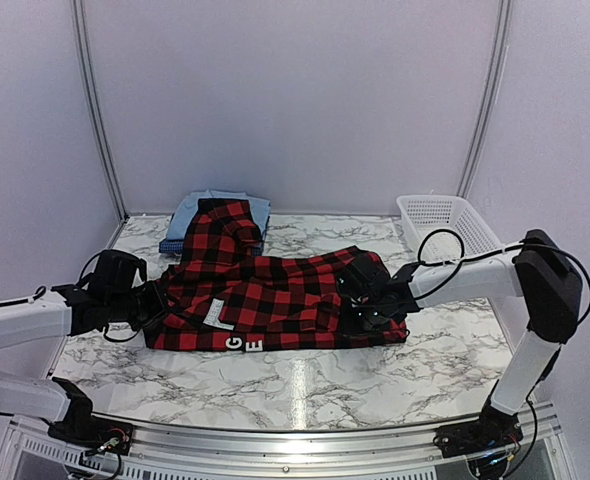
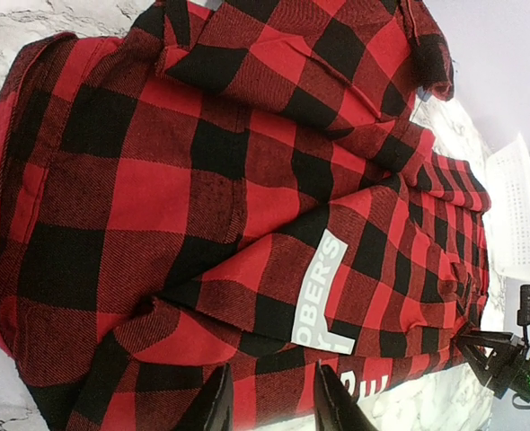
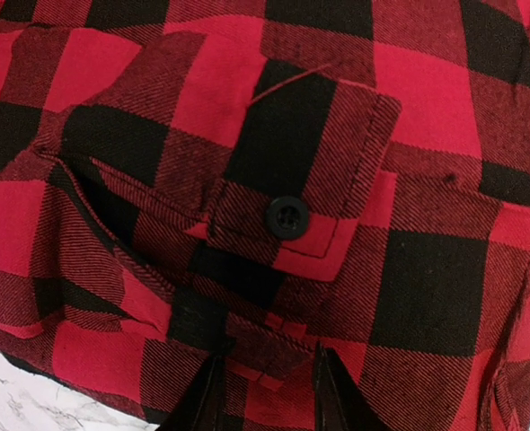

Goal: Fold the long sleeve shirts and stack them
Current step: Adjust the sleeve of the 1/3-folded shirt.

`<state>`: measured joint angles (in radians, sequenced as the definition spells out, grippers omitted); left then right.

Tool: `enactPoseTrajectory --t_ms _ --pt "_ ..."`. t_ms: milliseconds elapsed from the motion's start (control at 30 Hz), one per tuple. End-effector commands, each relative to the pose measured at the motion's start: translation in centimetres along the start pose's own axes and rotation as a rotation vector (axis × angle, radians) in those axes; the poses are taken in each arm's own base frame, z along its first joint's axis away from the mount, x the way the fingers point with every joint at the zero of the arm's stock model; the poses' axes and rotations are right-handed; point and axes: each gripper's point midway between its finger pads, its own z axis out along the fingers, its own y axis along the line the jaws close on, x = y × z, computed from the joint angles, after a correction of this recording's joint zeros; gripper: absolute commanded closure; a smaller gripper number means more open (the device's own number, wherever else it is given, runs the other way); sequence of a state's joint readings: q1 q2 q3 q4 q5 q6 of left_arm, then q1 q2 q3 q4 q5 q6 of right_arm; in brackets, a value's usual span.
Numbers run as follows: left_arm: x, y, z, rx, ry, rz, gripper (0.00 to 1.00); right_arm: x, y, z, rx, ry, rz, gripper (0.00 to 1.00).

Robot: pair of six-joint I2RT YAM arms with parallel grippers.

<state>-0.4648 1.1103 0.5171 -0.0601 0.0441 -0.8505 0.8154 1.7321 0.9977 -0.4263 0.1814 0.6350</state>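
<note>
The red-and-black plaid shirt (image 1: 265,295) lies spread across the middle of the table, white letters at its near edge. It fills the left wrist view (image 2: 202,180) and the right wrist view (image 3: 274,162). My left gripper (image 1: 151,308) is at the shirt's left edge, its jaws apart over the cloth (image 2: 274,404). My right gripper (image 1: 371,300) rests on the shirt's right part, its jaws apart around a fold by a buttoned cuff (image 3: 267,395). The light blue shirt (image 1: 197,208) lies folded at the back, on the dark blue checked one (image 1: 174,244), with part of the plaid shirt over them.
A white mesh basket (image 1: 445,222) stands at the back right, close to my right arm; it also shows in the left wrist view (image 2: 515,215). White walls close in the table at the back and sides. Bare marble (image 1: 305,380) runs along the front.
</note>
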Motion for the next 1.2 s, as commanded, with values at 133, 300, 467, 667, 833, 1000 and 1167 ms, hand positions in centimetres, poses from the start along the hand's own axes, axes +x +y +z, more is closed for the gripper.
enactPoseTrajectory --t_ms 133,300,467,667,833,1000,1167 --pt "-0.2 -0.2 0.1 -0.017 0.011 0.016 0.69 -2.0 1.6 -0.7 -0.053 -0.067 0.036 0.77" --pt "-0.3 -0.3 0.1 -0.018 0.006 0.017 0.69 -1.8 1.4 -0.5 -0.032 -0.050 0.032 0.94" --pt "-0.5 -0.4 0.1 -0.022 0.001 0.031 0.69 -2.2 1.1 -1.9 -0.003 -0.044 0.013 1.00" --pt "-0.7 -0.6 0.4 -0.026 0.007 0.048 0.69 -1.8 0.1 -3.5 0.031 -0.017 -0.037 1.00" --pt "-0.8 -0.9 0.8 -0.028 0.020 0.056 0.69 -0.1 -0.9 -3.1 0.044 0.014 -0.036 1.00" --pt "-0.3 -0.5 1.7 -0.048 0.051 0.064 0.69 0.4 -1.2 -2.8 0.031 0.018 -0.024 1.00" --pt "0.4 0.9 2.5 -0.099 0.066 0.066 0.72 0.8 -1.3 -2.2 0.029 0.023 -0.019 1.00"
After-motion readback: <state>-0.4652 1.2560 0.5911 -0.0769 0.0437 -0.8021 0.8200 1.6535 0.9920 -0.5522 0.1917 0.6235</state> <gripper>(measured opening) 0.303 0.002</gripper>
